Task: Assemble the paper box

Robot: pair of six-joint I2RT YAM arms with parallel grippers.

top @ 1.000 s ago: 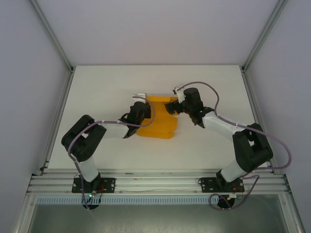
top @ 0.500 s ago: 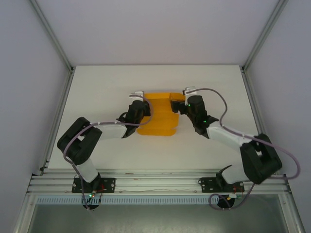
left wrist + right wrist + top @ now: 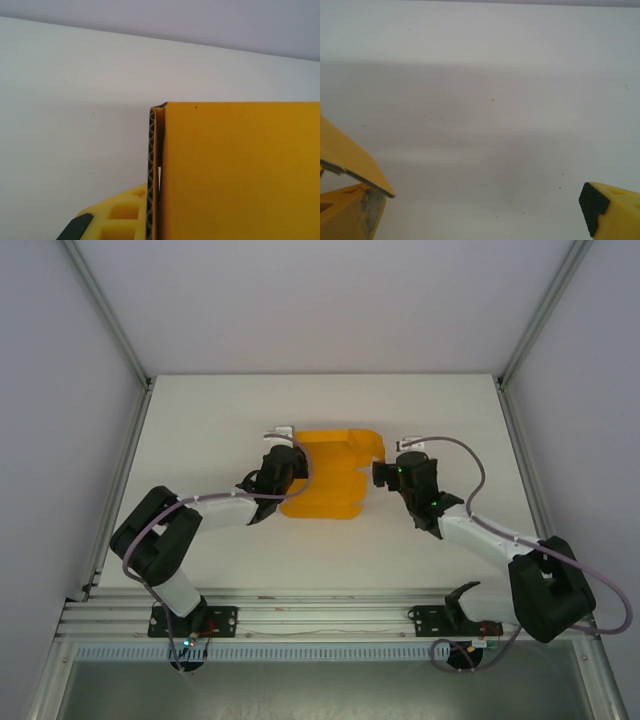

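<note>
The paper box [image 3: 330,480] is an orange-yellow creased card sheet lying mid-table, with a flap reaching out at its back right. My left gripper [image 3: 284,462] is shut on the sheet's left wall. In the left wrist view that card [image 3: 240,170] shows its corrugated edge beside one yellow finger [image 3: 117,220]. My right gripper [image 3: 384,473] stands open just right of the box, nothing between its jaws. In the right wrist view its fingers [image 3: 610,210] are spread wide over bare table, and a card corner [image 3: 345,155] lies above the left one.
The white table [image 3: 200,420] is walled by pale panels and metal posts on the left, right and back. An aluminium rail [image 3: 320,615] with both arm bases runs along the near edge. Loose cables loop off both wrists.
My right gripper has drawn back to the right and nearer, off the box's back right corner. The flap there now reaches further right. The left gripper keeps its hold.
</note>
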